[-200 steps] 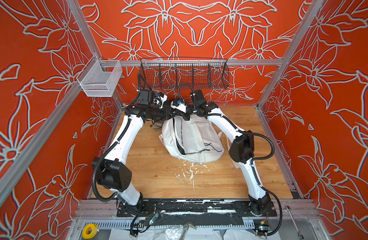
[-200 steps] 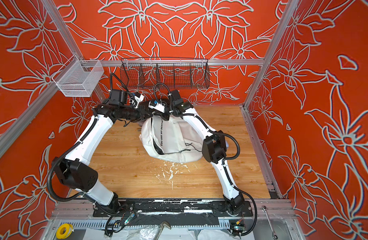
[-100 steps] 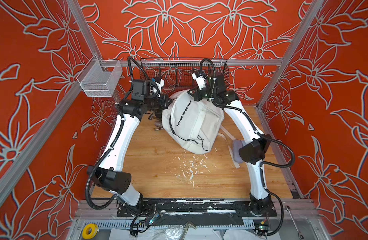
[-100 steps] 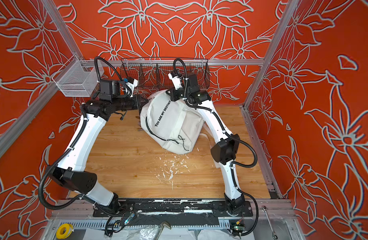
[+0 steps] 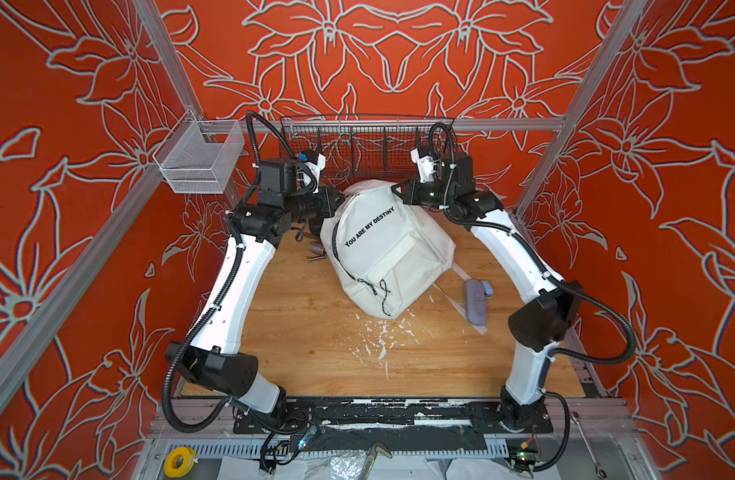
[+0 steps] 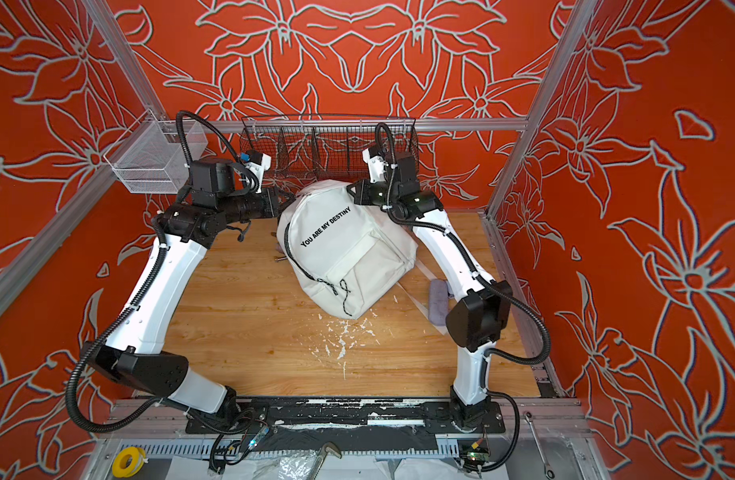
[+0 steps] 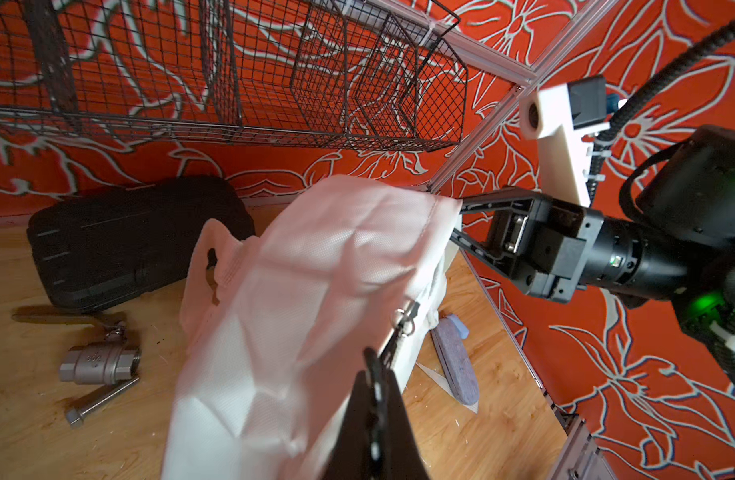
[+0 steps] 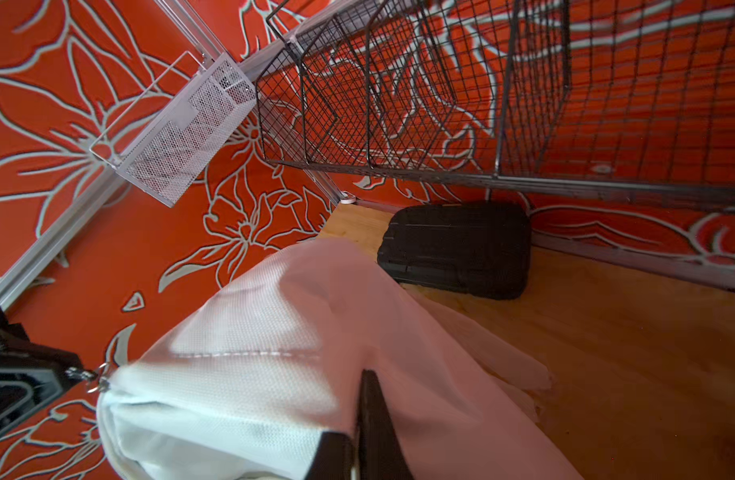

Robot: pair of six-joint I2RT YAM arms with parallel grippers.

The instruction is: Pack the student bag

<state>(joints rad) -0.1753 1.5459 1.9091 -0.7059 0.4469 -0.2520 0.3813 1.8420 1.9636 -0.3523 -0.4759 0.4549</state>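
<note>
Over the last second the large white fabric student bag (image 5: 382, 249), printed "YOU ARE MY DESTINY" in black, had gone from lying slumped low on the wooden table (image 5: 315, 353) to being hoisted by its upper end. Both arms had risen and drawn apart, so that its top hung just in front of the black wire basket (image 5: 365, 145) on the back wall. Its lower end appeared to stay down on the boards towards the front. The left gripper (image 5: 338, 198) was closed, and the left wrist view showed its jaws pinching the black-and-white cord zip pull (image 7: 376, 374) just below the metal slider. The right gripper (image 5: 394, 190) was closed too, clamped on the fabric seam at the opposite side of the bag's top (image 8: 232, 374). The lift had uncovered what lay around the bag: a small black ribbed hard case (image 7: 133, 245) against the back wall, a steel ball valve (image 7: 99, 361) beside it on the left, and a long lavender pouch (image 5: 476, 301) on the right. The main zip looked closed along the side seen from above, and nothing could be seen inside. Packing therefore seemed hardly begun. With one jaw on the pull and the other bracing the top, the likely aim was to tension the bag so the zip could be run open.
</note>
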